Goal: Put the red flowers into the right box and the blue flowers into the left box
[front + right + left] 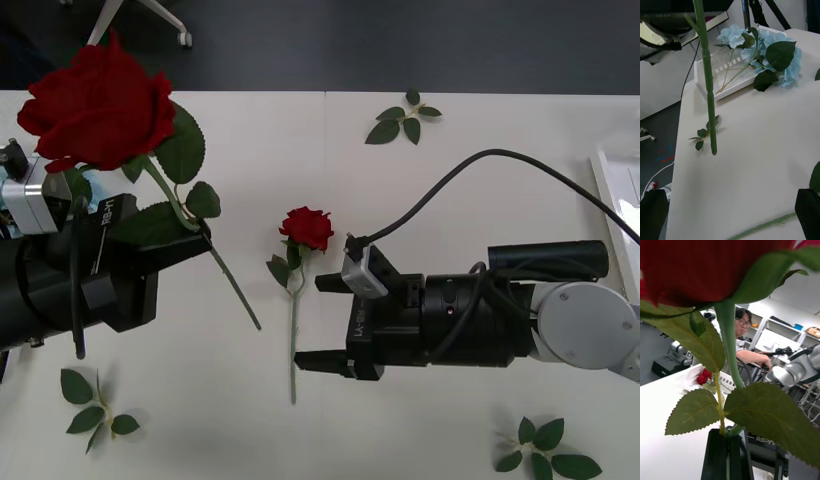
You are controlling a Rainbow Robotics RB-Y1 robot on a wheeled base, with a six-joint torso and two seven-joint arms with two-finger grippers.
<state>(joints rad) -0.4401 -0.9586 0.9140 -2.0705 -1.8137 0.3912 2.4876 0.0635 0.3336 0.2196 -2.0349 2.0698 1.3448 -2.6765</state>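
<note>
Closest to my camera, a large deep-red artificial rose (98,105) on a green stem is clamped in my left gripper (195,238), lifted above the white tabletop (430,230). My right gripper (322,322) hovers with its black fingers spread, the stem of a smaller red rose (306,228) lying on the table below them. Ahead of that gripper, pale blue fluffy flowers (763,52) already rest in the white left box (720,77). Some red blooms (703,376) sit in the right box beyond my left gripper. I judge two roses remain to deliver.
</note>
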